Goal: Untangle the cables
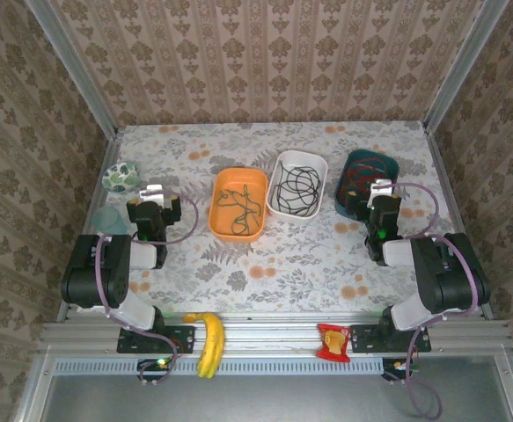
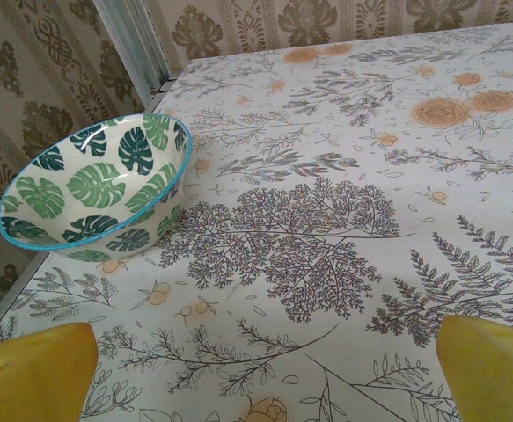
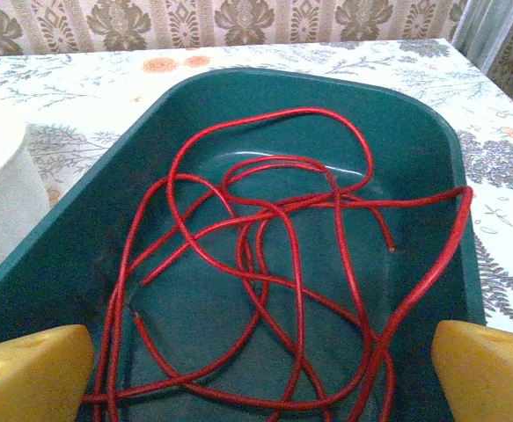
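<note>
Finding one: the red cable lies directly under and just ahead of the right claw, in loose loops that cross one another on the floor of the teal tub. One loop rests against the tub wall on that claw's right. No tight knot can be made out, though several crossings cannot be resolved. Finding two: to this claw's left, in the overhead view, the black cable sits coiled in the white tub. Further left, the green cable lies in the orange tub. No strand is seen running from one tub to another. Judgement: separation by colour appears complete, one colour to a container. What may remain is loosening each cable's own loops, the red one first. Claws: the right claw's jaws stand wide apart with nothing between them, poised above the red loops without touching. The left claw is likewise spread and holds nothing. It is low over bare patterned table, well apart from all three tubs, which lie off to its right. A leaf-print bowl stands ahead of it to its left. A banana and a red packet lie behind both claws on the near rail.
</note>
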